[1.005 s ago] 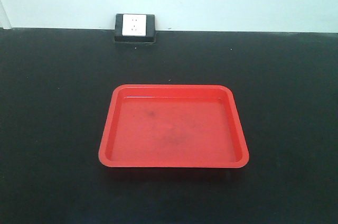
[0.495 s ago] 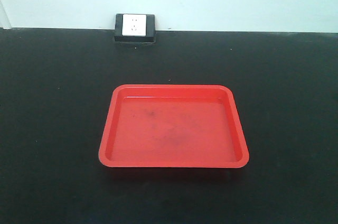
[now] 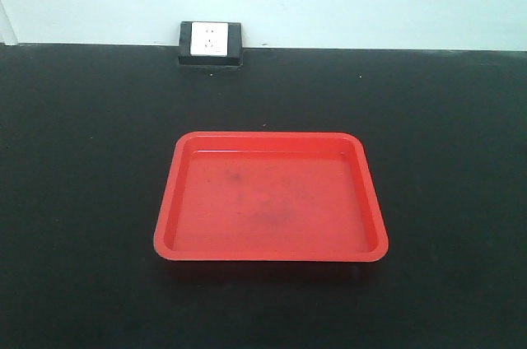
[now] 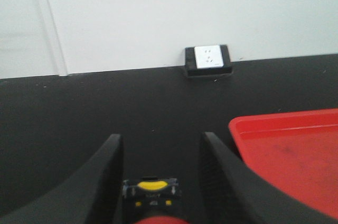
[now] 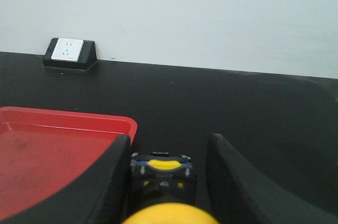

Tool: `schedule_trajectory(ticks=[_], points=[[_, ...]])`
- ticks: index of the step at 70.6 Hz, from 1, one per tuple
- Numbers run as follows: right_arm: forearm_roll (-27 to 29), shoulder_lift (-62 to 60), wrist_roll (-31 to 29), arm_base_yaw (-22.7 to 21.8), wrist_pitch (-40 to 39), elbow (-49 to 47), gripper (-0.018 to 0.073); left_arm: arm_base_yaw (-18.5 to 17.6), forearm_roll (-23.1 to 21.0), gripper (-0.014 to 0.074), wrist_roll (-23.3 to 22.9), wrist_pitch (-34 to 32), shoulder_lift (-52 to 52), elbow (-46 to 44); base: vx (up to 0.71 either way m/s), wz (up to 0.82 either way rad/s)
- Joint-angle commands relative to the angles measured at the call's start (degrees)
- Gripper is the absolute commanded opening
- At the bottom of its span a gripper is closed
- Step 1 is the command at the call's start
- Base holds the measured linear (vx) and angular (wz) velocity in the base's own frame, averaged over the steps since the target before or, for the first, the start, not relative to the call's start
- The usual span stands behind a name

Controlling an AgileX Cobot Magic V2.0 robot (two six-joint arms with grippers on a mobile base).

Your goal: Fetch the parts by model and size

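Note:
In the left wrist view a red-capped part lies between the fingers of my left gripper. Its dark body rests against the left finger, and a gap shows before the right finger; the gripper is open. In the right wrist view a yellow-capped part sits the same way inside my open right gripper, close to its left finger. Both caps point toward the cameras and are blurred. Neither gripper nor either part appears in the front view.
A red tray lies mid-table, with nothing in it. Its corner sits right of the left gripper and left of the right gripper. A wall socket box stands at the black table's far edge.

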Motion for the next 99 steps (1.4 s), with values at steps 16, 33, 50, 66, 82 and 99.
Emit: schedule_trajectory(ticks=[16, 33, 50, 66, 82, 99], points=[[-1.52, 1.03, -0.4, -0.27, -4.98, -1.59, -0.0002, -0.07, -7.11, -0.0006, -0.62, -8.26, 15.43, -9.46, 0.0, 0.0], [-1.52, 1.03, -0.4, -0.27, -4.78, -1.59, -0.0002, -0.07, -19.36, -0.0005, 14.49, -9.3, 31.35, -16.24, 0.0, 0.0], [-1.52, 1.03, -0.4, -0.27, -4.78, -1.59, -0.0002, -0.18, -38.27, -0.0005, 29.17, -9.0, 45.49, -23.18, 0.0, 0.0], [-1.52, 1.03, -0.4, -0.27, -4.74, -1.59, -0.0002, -4.16, -40.02, -0.0005, 27.78, -8.24, 56.04, -30.52, 0.0, 0.0], [-1.58, 1.03, -0.4, -0.27, -4.31, -1.59, -0.0002, -11.41, -32.08, -0.0005, 17.0, -7.42, 66.66, -39.46, 0.0, 0.0], [-1.64, 1.03, -0.4, -0.27, -4.08, -1.59, -0.0002, -17.51, -10.57, -0.0005, -6.81, 0.23, 77.97, -49.03, 0.0, 0.0]])
